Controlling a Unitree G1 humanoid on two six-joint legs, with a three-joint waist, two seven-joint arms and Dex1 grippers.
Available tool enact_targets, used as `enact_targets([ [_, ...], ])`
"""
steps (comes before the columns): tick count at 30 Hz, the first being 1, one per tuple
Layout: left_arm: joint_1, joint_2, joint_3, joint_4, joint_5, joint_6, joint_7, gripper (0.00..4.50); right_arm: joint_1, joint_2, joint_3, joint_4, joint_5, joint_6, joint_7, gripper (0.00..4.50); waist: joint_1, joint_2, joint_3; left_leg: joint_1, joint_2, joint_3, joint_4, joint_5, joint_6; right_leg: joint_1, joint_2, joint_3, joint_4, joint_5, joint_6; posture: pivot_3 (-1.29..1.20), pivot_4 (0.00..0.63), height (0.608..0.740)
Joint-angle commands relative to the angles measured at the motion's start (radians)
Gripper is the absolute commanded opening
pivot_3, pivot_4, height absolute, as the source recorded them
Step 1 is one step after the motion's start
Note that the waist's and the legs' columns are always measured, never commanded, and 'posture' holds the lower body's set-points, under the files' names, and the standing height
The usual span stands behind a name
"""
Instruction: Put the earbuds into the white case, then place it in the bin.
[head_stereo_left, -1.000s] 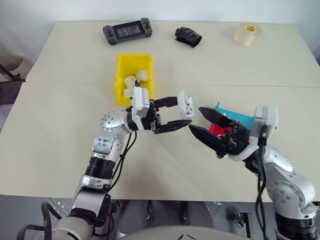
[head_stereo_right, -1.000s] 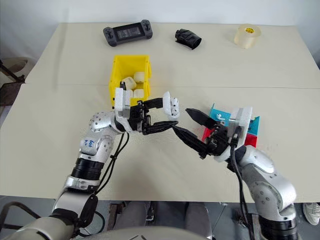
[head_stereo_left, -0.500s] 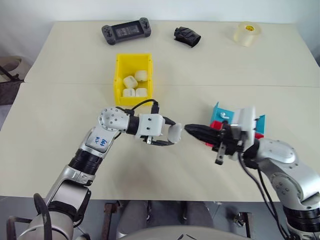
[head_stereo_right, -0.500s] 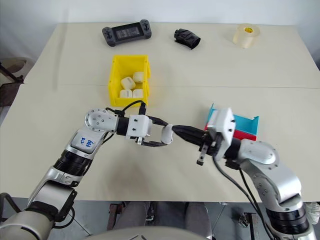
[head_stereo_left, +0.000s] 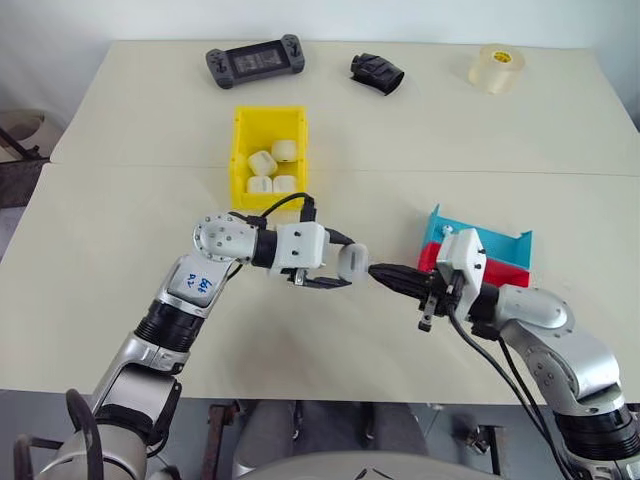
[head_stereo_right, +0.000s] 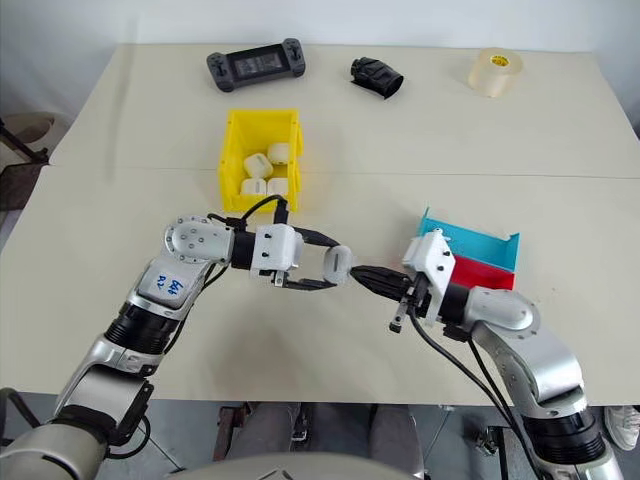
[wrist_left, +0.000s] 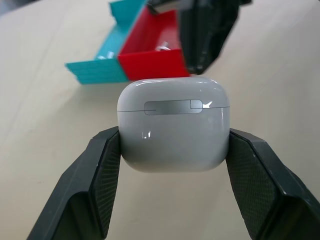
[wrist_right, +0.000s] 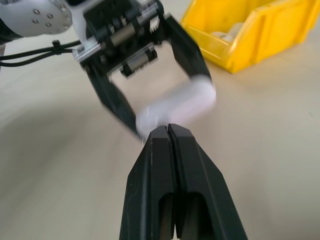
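My left gripper (head_stereo_left: 350, 264) is shut on the white case (head_stereo_left: 353, 261), holding it just above the table's middle. In the left wrist view the case (wrist_left: 174, 127) sits lid-closed between both fingers (wrist_left: 102, 172), its hinge facing the camera. My right gripper (head_stereo_left: 376, 271) is shut and points left. Its tips (wrist_right: 167, 131) sit at the case's side, touching or nearly so. The yellow bin (head_stereo_left: 240, 152) stands farther back on the left with several white cases inside. A tiny white piece that looks like an earbud (head_stereo_left: 451, 231) lies in the teal tray.
A teal tray (head_stereo_left: 486, 241) and a red tray (head_stereo_left: 502, 273) sit side by side behind my right wrist. Along the far edge lie a black game controller (head_stereo_left: 254, 62), a black crumpled object (head_stereo_left: 377, 72) and a tape roll (head_stereo_left: 497, 66).
My right gripper has shut, dropped and swung its tips up to the case. My left wrist has rolled and lowered the case slightly.
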Motion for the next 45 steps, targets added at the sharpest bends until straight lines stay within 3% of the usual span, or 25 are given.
enact_targets([
  [1,0.019,-0.008,0.06,-0.065,-0.065,0.022,0.035,2.78,0.021,-0.016,-0.086,-0.006,0.062,-0.058,0.084,0.03,0.0,0.0,0.0,0.0,0.0,0.0,0.0,0.0,0.0,0.0,0.0,0.0,0.0,0.0,0.0,0.0,0.15,0.74],
  [4,0.043,-0.023,0.13,-0.091,-0.106,0.072,0.11,2.78,0.037,-0.02,-0.152,-0.014,0.122,-0.04,0.106,0.03,0.0,0.0,0.0,0.0,0.001,0.0,0.0,0.0,0.0,0.0,0.0,0.0,0.0,0.0,0.0,0.0,0.15,0.74],
  [7,0.065,-0.039,0.199,-0.116,-0.129,0.11,0.201,2.78,0.058,-0.046,-0.209,-0.031,0.158,-0.017,0.115,0.6,0.001,0.0,0.0,0.0,0.004,0.0,0.0,0.0,0.0,0.0,0.0,0.0,0.0,0.0,0.0,0.0,0.15,0.74],
  [15,0.138,-0.033,0.394,-0.184,-0.21,0.258,0.403,2.78,0.116,-0.08,-0.324,-0.04,0.121,-0.103,0.123,3.3,0.001,0.0,0.0,0.001,0.004,0.0,0.0,0.0,0.0,0.001,0.0,0.0,0.0,0.0,0.0,0.0,0.15,0.74],
  [19,0.144,-0.03,0.426,-0.185,-0.198,0.336,0.499,2.78,0.118,-0.075,-0.356,-0.025,0.106,-0.128,0.107,4.48,0.003,0.0,0.0,0.001,0.004,0.0,0.0,0.0,0.0,0.001,0.0,0.0,0.0,0.0,0.0,0.0,0.15,0.74],
  [20,0.135,-0.034,0.426,-0.173,-0.198,0.339,0.508,2.78,0.117,-0.075,-0.359,-0.022,0.1,-0.133,0.104,4.48,0.004,0.0,0.0,0.001,0.004,0.0,0.0,0.0,0.0,0.001,0.0,0.0,0.0,0.0,0.0,0.0,0.15,0.74],
  [25,0.028,-0.065,0.382,-0.027,-0.149,0.266,0.541,4.43,0.118,-0.069,-0.366,-0.026,0.098,-0.134,0.086,4.5,0.011,-0.001,0.0,0.001,0.003,0.0,0.001,0.0,0.0,0.001,0.0,0.0,0.0,0.0,0.0,0.0,0.15,0.74],
  [34,-0.108,-0.104,0.353,0.185,-0.096,0.164,0.59,4.47,0.148,-0.05,-0.36,-0.07,0.101,-0.129,0.047,4.5,0.003,-0.001,0.0,0.001,0.0,0.0,0.0,0.0,0.0,0.001,0.0,0.0,0.001,0.0,0.0,0.0,0.15,0.74],
  [38,-0.027,-0.071,0.372,0.08,-0.173,0.173,0.483,4.47,0.159,-0.043,-0.364,-0.075,0.1,-0.131,0.036,4.5,-0.002,-0.001,0.0,0.001,0.0,0.001,-0.001,0.0,0.0,0.0,0.0,0.0,0.001,0.0,0.0,0.0,0.15,0.74],
  [41,0.082,0.01,0.39,-0.039,-0.236,0.181,0.36,4.47,0.177,-0.041,-0.358,-0.076,0.102,-0.129,0.043,4.5,-0.004,-0.001,0.0,0.002,0.001,0.001,-0.001,0.0,-0.001,0.0,0.0,0.001,0.001,0.0,0.0,0.0,0.15,0.74],
  [45,0.173,0.113,0.445,-0.119,-0.249,0.198,0.335,4.47,0.171,-0.049,-0.35,-0.065,0.106,-0.132,0.061,4.5,-0.001,-0.001,0.0,0.002,0.005,0.001,0.0,0.0,-0.001,0.0,0.0,0.001,0.0,0.0,0.0,0.0,0.15,0.74],
])
